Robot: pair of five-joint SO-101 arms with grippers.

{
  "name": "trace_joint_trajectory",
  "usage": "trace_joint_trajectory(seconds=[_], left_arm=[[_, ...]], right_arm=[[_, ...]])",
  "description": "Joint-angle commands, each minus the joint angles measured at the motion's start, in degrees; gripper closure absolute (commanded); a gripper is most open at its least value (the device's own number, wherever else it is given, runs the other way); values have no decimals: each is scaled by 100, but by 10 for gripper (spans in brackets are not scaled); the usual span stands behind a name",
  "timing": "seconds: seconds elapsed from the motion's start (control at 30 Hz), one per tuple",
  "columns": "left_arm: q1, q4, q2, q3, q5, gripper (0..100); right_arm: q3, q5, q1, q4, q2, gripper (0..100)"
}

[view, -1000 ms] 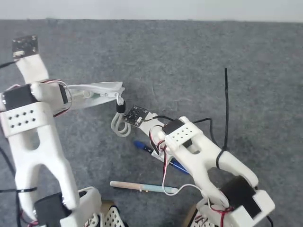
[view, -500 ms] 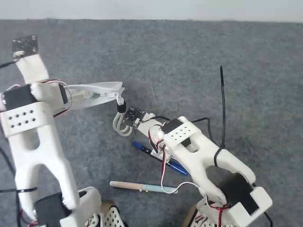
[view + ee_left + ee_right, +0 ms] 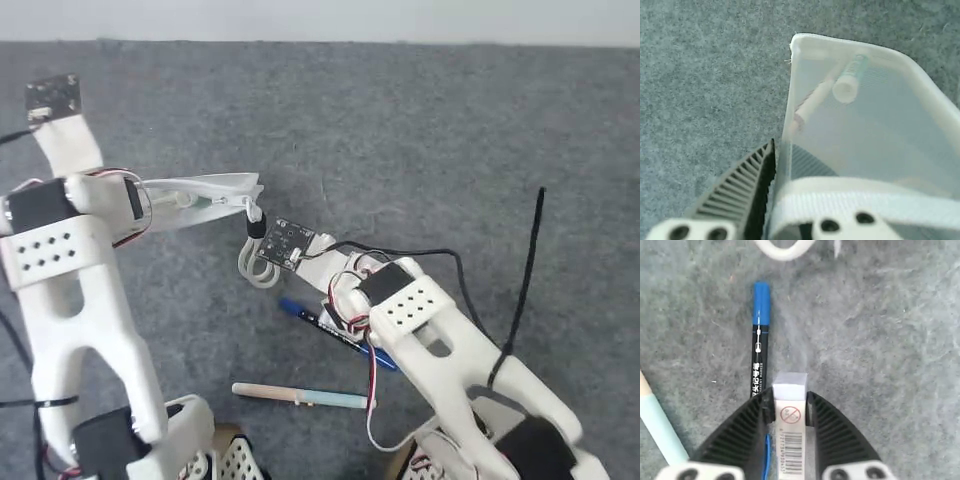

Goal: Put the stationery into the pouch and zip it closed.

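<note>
Pouch [image 3: 205, 190]: translucent white, at 10 o'clock on the grey tabletop [image 3: 430, 130]. One edge is clamped between the left gripper [image 3: 780, 162] fingers. It holds a capped pen [image 3: 849, 80] and a cream stick [image 3: 812, 100].
Blue marker [image 3: 335, 325]: flat, between 4 and 5 o'clock from the pouch.
Pastel pen [image 3: 300, 395]: flat, 7 o'clock from the marker.
Small white box [image 3: 789, 425]: clamped between the right gripper [image 3: 788, 398] fingers, just beside the marker.

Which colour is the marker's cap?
The cap is blue, clearest in the right wrist view.
</note>
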Motion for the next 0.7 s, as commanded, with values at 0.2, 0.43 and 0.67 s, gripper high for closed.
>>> trace_joint_trajectory(seconds=[0.2, 0.43, 0.67], left_arm=[[-167, -44, 246, 180, -70, 986], [-158, -44, 246, 180, -70, 986], [-158, -44, 246, 180, -70, 986]], right_arm=[[-185, -818, -558, -48, -426, 993], [-79, -1160, -673, -330, -1235, 993], [334, -1354, -1147, -919, -1684, 993]])
